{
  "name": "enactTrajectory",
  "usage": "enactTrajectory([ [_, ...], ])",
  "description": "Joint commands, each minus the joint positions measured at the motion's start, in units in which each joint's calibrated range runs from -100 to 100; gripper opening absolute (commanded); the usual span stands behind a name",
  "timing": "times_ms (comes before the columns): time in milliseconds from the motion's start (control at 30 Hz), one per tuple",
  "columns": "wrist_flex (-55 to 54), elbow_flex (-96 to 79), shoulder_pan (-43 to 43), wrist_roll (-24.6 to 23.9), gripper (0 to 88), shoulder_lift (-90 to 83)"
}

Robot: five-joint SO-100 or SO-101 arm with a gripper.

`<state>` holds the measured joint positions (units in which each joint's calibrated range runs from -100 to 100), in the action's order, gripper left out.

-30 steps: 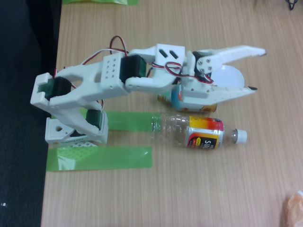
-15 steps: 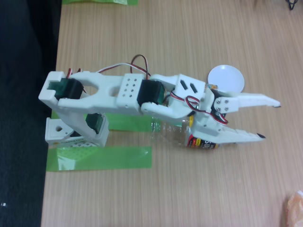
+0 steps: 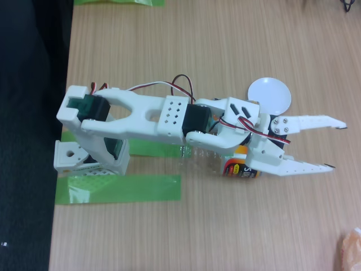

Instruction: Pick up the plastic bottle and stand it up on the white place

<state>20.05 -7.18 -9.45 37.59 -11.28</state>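
plastic bottle [image 3: 240, 168] lying under arm, behind open jaws

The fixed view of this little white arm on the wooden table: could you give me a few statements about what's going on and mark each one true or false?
1. The gripper has its two fingers spread apart. True.
2. The plastic bottle stands upright on the white dish. False: it lies on its side on the table, mostly hidden under the arm.
3. The white dish has nothing on it. True.
4. Strips of green tape lie on the table near the arm's base. True.
5. The gripper is clamped on the bottle's label. False: its open fingers reach out past the label toward the right of the picture, holding nothing.
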Motion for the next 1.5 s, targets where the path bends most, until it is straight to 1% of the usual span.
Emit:
enactTrajectory([
  [0, -0.8, 1.0, 0.8, 0.2, 26.0, 0.4],
  [233, -0.8, 1.0, 1.6, 0.7, 26.0, 3.3],
  [367, -0.8, 0.9, 1.5, 5.5, 26.0, 6.0],
  [567, -0.3, 0.9, 2.0, 8.3, 26.6, 9.3],
  [667, 6.6, 0.8, 2.7, 11.0, 26.6, 9.3],
  [767, 15.9, 1.2, 3.1, 11.6, 27.0, 9.2],
  [800, 18.7, 1.3, 3.2, 11.6, 28.4, 9.2],
  [867, 21.5, 1.1, 3.2, 11.6, 34.9, 9.2],
  [933, 22.4, 1.0, 3.2, 11.6, 42.9, 9.4],
  [1000, 22.2, 1.3, 3.2, 11.7, 47.4, 10.0],
  [1233, 22.2, 1.9, 6.1, 13.9, 47.0, 13.9],
  [1467, 23.2, 10.0, 8.7, 14.0, 44.2, 22.1],
])
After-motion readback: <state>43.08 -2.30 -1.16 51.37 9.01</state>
